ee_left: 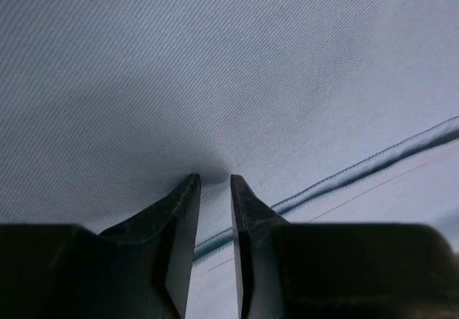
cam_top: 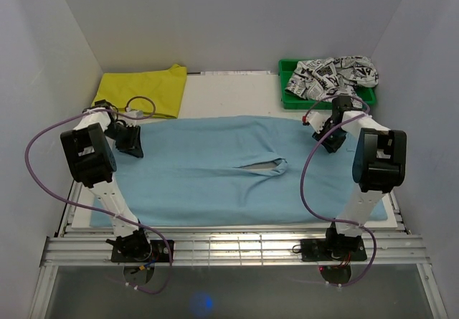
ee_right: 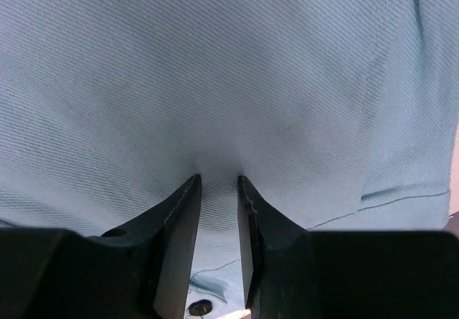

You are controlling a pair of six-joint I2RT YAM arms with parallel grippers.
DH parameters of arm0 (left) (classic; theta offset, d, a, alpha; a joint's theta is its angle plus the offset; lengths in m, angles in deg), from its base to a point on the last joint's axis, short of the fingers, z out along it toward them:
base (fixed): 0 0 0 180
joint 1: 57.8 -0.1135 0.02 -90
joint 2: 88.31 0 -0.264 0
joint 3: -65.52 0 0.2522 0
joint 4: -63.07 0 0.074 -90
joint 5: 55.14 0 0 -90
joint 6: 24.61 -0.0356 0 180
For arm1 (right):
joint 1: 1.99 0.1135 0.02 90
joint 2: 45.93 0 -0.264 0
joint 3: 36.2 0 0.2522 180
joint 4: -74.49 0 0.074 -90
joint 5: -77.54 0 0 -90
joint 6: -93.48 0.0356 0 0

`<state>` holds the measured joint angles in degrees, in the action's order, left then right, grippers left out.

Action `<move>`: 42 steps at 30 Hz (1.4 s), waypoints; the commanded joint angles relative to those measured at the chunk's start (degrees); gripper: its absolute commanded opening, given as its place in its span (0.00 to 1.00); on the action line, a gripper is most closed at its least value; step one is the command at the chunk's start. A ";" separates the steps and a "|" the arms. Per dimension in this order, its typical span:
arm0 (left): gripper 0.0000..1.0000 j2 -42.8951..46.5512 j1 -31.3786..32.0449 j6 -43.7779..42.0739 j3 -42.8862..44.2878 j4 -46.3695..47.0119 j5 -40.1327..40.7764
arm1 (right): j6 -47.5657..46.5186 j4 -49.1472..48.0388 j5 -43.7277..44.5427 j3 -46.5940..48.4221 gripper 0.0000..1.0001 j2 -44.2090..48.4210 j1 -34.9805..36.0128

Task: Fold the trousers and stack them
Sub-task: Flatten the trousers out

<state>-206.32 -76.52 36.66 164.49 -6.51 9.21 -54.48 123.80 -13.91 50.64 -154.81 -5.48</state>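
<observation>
Far left, a yellow garment (cam_top: pixel 147 89) lies at the back corner of the surface (cam_top: pixel 229 93); just in front of it the left end effector (ee_left: pixel 213 183) is part open over the trousers (cam_top: pixel 215 172) at their far-left edge, cloth smooth at its tips, a stitched hem running beside them; the trousers lie flat across the surface btwn both arms (a small slit gapes mid-cloth); the right end effector (ee_right: pixel 219 179) is over the far-right corner likewise, w/ a button showing low btwn its fingers; behind it a green bin (cam_top: pixel 287 98) holds a printed garment (cam_top: pixel 333 72).
</observation>
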 commanded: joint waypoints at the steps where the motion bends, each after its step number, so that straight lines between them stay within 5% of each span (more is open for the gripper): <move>1: 0.36 2.26 -0.09 -4.66 -3.12 -2.72 10.62 | -4.97 5.05 1.10 -6.45 0.34 0.86 -1.08; 7: 0.53 5.86 0.35 -3.36 6.25 -7.11 2.37 | -4.02 9.00 -4.42 3.27 0.39 1.75 -1.17; 14: 0.56 10.87 10.61 -5.63 6.83 -11.69 -6.52 | -11.03 26.92 -16.91 19.03 0.43 -1.33 -0.56; 20: 0.55 12.72 23.43 -5.03 0.33 -8.28 -9.33 | -18.15 33.79 -21.92 13.51 0.44 0.59 0.58; 26: 0.56 14.31 39.16 -3.71 -3.29 4.71 -5.56 | -13.42 27.74 -16.83 6.47 0.42 3.32 0.24; 42: 0.43 -2.48 62.31 -5.63 13.93 16.08 -15.22 | -6.12 35.03 -7.43 -2.75 0.28 13.34 -7.32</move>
<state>-208.20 -16.63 32.16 176.16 7.55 -2.90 -62.21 155.12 -24.03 50.67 -143.75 -12.93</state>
